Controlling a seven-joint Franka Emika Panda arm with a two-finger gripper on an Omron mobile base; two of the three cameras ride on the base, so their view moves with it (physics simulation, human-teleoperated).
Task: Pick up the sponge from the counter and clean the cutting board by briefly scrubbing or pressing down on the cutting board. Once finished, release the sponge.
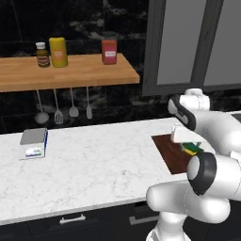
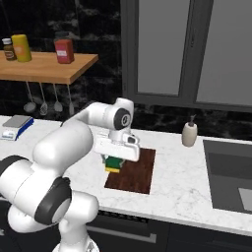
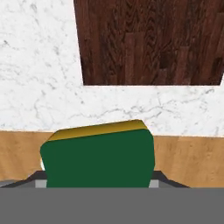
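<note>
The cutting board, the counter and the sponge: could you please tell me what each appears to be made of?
The cutting board looks like dark reddish-brown wood with a matte finish; grain streaks show in the hand view. The counter looks like polished white marble with faint grey veins. The sponge looks like yellow foam under a dark green scouring layer, though its texture is unclear.

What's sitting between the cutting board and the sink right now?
In the right base view, a cream soap dispenser stands toward the back between the cutting board and the sink; otherwise just counter.
</note>
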